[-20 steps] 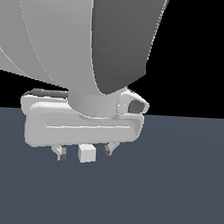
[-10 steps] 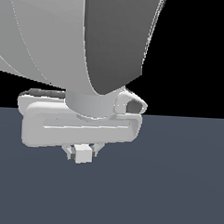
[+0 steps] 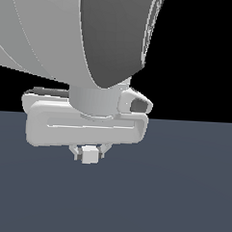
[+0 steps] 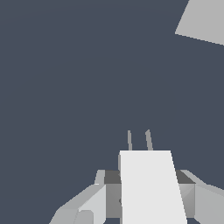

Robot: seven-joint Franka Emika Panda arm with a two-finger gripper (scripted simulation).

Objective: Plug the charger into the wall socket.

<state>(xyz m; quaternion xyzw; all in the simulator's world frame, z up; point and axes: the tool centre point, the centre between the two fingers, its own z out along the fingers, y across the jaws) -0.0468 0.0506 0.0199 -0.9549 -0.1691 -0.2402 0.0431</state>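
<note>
- The arm point(image 3: 69, 33) fills the upper half of the exterior view, a big pale-grey and dark-grey shell reaching from 9 o'clock up to about 1 o'clock against a black backdrop.
- The counter point(image 3: 181, 198) is a flat slate-blue surface that covers the lower half of the exterior view and nearly all of the wrist view.
- The hand point(image 3: 86, 128) is a wide, rounded, light-grey block hanging under the arm, just left of centre in the exterior view, with a small dark-ended stub sticking out at its 3 o'clock side.
- The socket point(image 4: 202, 19) shows only in the wrist view, as a plain light-grey slab cut off by the frame at about 1 o'clock, well apart from the charger. Its holes cannot be made out here.
- The charger point(image 3: 90, 155) is a small white block right under the hand, at about 6 o'clock from it, and it sits clear above the counter. In the wrist view two thin grey prongs point(image 4: 139, 140) stick out from its far end, side by side.
- The claw point(image 3: 90, 153) is clenched on the charger: its short fingers point(image 3: 75, 152) press against the block from both sides, at 9 and 3 o'clock, touching it.
</note>
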